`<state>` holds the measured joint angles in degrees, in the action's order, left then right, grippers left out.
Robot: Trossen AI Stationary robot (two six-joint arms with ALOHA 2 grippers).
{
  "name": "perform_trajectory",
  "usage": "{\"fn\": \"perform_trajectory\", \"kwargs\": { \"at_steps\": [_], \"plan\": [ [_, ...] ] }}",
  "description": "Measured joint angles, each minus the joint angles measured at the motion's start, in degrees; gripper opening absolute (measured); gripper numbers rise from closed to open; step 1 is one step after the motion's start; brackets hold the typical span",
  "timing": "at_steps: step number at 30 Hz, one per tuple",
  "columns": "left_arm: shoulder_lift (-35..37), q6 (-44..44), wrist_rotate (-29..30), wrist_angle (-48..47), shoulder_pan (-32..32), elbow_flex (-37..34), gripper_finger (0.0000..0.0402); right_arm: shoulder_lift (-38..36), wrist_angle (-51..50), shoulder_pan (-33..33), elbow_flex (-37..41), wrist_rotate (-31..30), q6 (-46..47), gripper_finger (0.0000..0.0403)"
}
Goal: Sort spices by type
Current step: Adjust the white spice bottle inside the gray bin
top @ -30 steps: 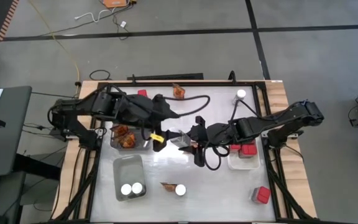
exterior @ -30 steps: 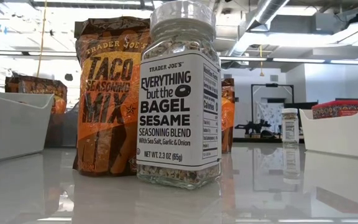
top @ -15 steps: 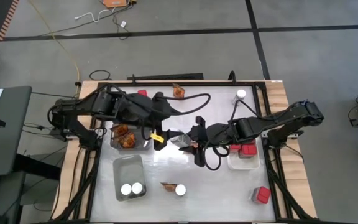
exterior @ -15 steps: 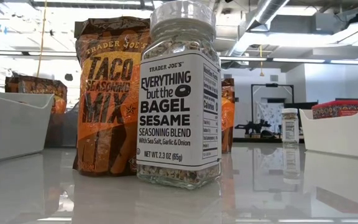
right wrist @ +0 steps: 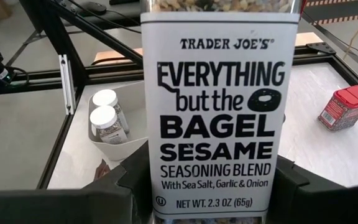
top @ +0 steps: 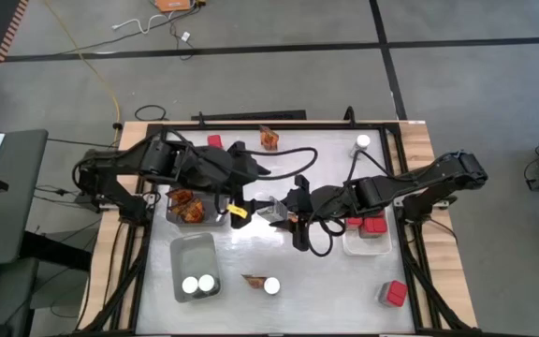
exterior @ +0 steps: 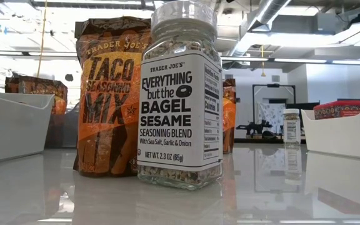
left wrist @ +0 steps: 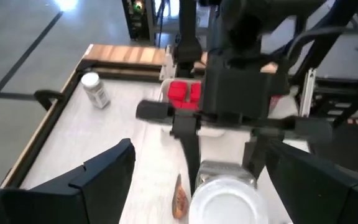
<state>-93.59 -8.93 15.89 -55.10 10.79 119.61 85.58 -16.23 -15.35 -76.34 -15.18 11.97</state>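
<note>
My right gripper (top: 281, 213) is shut on a square glass jar (top: 269, 212) with a white lid (left wrist: 225, 202), over the middle of the table. In the right wrist view its label (right wrist: 215, 118) fills the picture. My left gripper (top: 242, 206) is open just left of the jar, and its fingers (left wrist: 104, 171) stand apart on either side of the lid without touching it. More spices sit around. Packets lie in a clear tray (top: 178, 217), two jars in a grey tray (top: 195, 253) and red boxes in a white tray (top: 356, 245). My right gripper pinches the jar's glass body (left wrist: 219, 169) between its two fingers (left wrist: 189, 155), near its base. The fingers come mostly from the side, across the jar. The jar lies about level and seems clear of the table, with its lid toward my left gripper.
Loose on the table are a jar (top: 271, 285) beside a packet (top: 251, 279) near the front, a red box (top: 393, 293) at the near right, a jar (top: 363, 142), a packet (top: 269, 138) and a red box (top: 215, 140) at the far edge. A black cable (top: 293, 154) arches above the far middle.
My left arm has crept a little toward the jar held by the right gripper, and its cable loop has sagged nearer. The right arm and the jar have kept still.
</note>
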Motion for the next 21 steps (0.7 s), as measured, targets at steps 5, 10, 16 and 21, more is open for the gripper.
{"fn": "perform_trajectory", "kwargs": {
  "at_steps": [5,10,16,21],
  "plan": [
    [-1.1,0.4,1.7,-4.1,0.1,0.0,0.0376,0.1,-0.8,0.0,0.1,0.1,0.2,0.0217],
    [-1.1,-6.7,1.8,-5.1,0.2,0.0,0.0382,0.1,-0.6,0.0,0.1,0.1,0.1,0.0217],
    [-1.2,-8.7,1.7,-6.4,0.0,0.0,0.0381,0.1,-1.2,0.0,0.1,0.1,0.2,0.0217],
    [-2.0,-9.2,-0.7,-7.8,0.0,0.0,0.0380,0.1,-1.3,0.0,0.1,0.1,0.0,0.0217]
  ]
}}
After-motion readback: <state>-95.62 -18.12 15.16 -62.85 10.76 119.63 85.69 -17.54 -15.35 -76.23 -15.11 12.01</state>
